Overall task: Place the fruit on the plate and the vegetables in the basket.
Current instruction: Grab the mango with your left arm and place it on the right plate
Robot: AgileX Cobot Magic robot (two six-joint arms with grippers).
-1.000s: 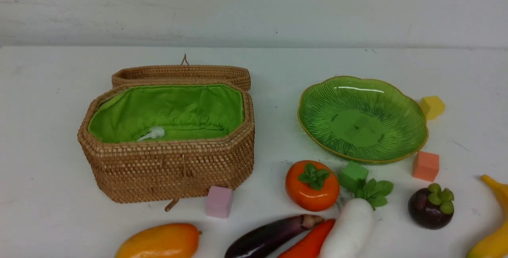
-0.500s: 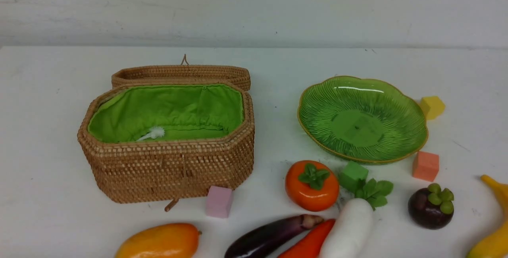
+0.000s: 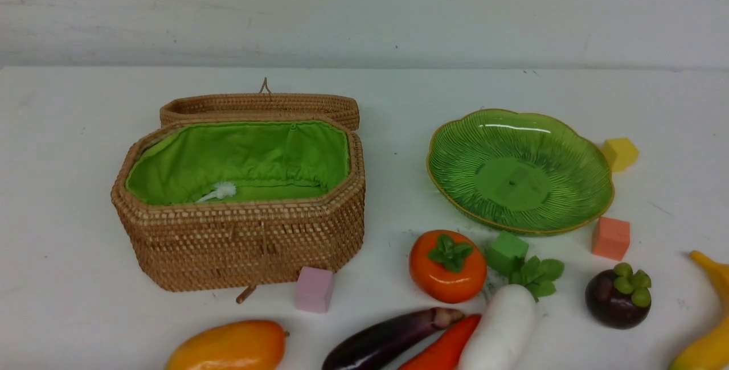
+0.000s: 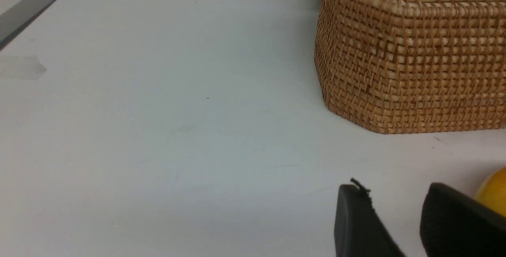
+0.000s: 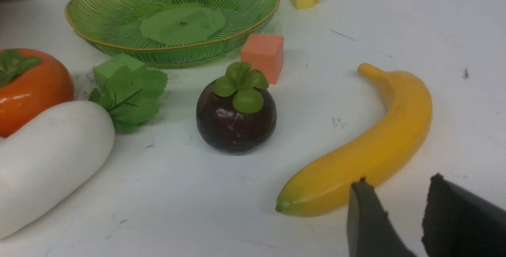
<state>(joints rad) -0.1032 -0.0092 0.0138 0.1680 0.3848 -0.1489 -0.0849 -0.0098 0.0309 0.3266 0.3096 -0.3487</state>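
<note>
Nothing on the bench has moved since a second ago. Left claw (image 4: 395,189) and right claw (image 5: 399,182) stand narrowly parted, empty. Brown woven wicker basket (image 3: 239,245) sits open, ribbed green glass plate (image 3: 467,153) at its 3 o'clock; glossy orange persimmon (image 3: 447,273) lies on the bench (image 3: 68,188) at the plate's 7 o'clock, white radish (image 3: 501,330) at 6.

The wicker basket (image 3: 239,245) stands open on the left, its lid folded back and its green lining showing. The ribbed green plate (image 3: 519,172) lies bare on the right. Along the near edge lie the mango (image 3: 228,347), eggplant (image 3: 387,338), red-orange vegetable (image 3: 444,347) and leafy white radish (image 3: 501,330). The persimmon (image 3: 448,267) sits just behind them, with the mangosteen (image 3: 618,299) and banana (image 3: 709,336) farther right
</note>
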